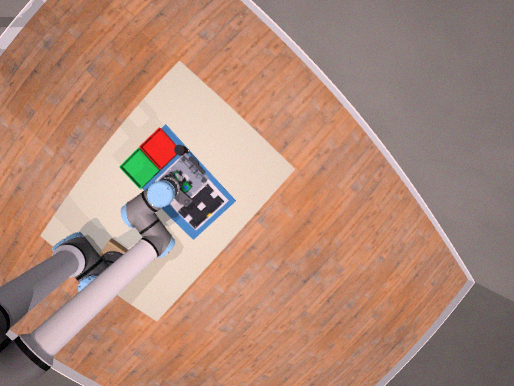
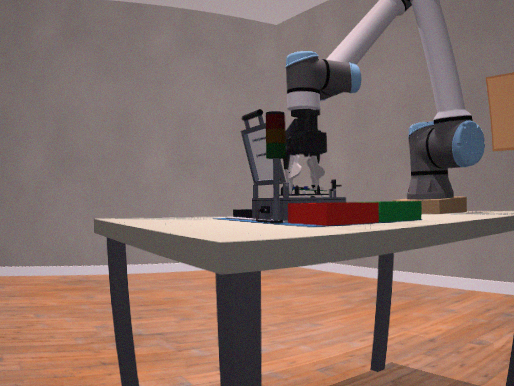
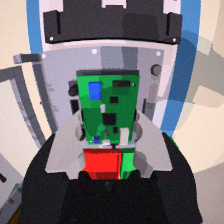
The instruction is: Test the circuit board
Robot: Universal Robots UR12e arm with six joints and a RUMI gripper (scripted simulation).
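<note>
Wrist view shows the board (image 1: 186, 187) (image 3: 109, 107) out of the tray, over the tester (image 1: 198, 185) (image 2: 320, 201) (image 3: 60, 57). The claw (image 1: 181, 184) (image 2: 304, 181) (image 3: 108, 110), about half open, seems to pinch its sides. I can't tell if the pins are through. The lid (image 2: 262, 155) is up; closing, testing and sorting are left.

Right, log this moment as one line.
Gripper: shut on circuit board | board: over tester | lid: open
</note>
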